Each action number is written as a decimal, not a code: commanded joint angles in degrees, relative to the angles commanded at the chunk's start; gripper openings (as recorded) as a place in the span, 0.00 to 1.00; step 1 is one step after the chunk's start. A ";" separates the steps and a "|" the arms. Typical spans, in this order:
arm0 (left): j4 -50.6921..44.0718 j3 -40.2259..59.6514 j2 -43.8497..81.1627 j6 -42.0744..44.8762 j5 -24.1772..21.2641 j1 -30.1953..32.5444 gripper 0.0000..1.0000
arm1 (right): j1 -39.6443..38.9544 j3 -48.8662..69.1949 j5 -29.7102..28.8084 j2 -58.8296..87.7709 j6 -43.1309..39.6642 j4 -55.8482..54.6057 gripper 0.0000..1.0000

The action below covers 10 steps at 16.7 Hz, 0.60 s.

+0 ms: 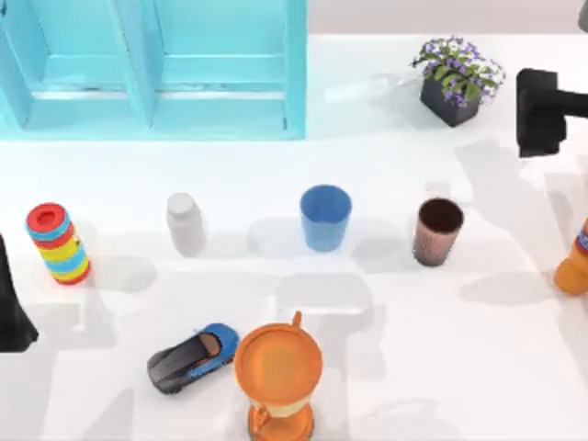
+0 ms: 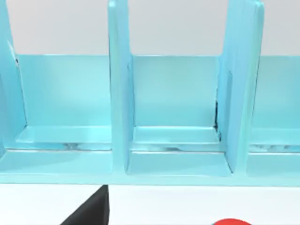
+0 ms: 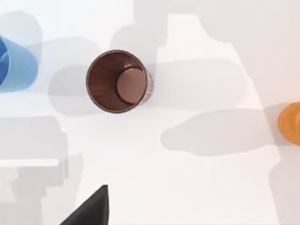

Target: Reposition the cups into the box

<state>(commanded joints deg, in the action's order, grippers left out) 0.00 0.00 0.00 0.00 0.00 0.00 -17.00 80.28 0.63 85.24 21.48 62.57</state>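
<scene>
While both cups, blue (image 1: 325, 217) and brown (image 1: 437, 231), are being left short of the box (image 1: 152, 64), tipping is being risked; finger states cannot be told.

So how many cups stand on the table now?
2: the blue cup at the table's middle, and the reddish-brown cup to its right. Both stand upright, outside the box.

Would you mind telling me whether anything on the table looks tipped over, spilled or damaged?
Nothing stands out. The blue cup and brown cup both stand upright and apart on the table, and the box looks intact.
</scene>
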 joint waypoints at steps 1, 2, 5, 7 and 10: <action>0.00 0.00 0.00 0.00 0.00 0.00 1.00 | -0.72 4.68 -0.18 5.46 0.49 3.10 1.00; 0.00 0.00 0.00 0.00 0.00 0.00 1.00 | -1.38 9.14 -0.35 10.66 0.89 5.97 1.00; 0.00 0.00 0.00 0.00 0.00 0.00 1.00 | -3.04 20.80 -0.76 23.96 1.55 12.97 1.00; 0.00 0.00 0.00 0.00 0.00 0.00 1.00 | -3.91 26.68 -0.84 30.33 1.62 16.14 1.00; 0.00 0.00 0.00 0.00 0.00 0.00 1.00 | -4.78 31.72 -0.76 35.48 1.48 18.56 1.00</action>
<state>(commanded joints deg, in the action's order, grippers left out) 0.00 0.00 0.00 0.00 0.00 0.00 -21.78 112.00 -0.13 120.72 22.96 81.13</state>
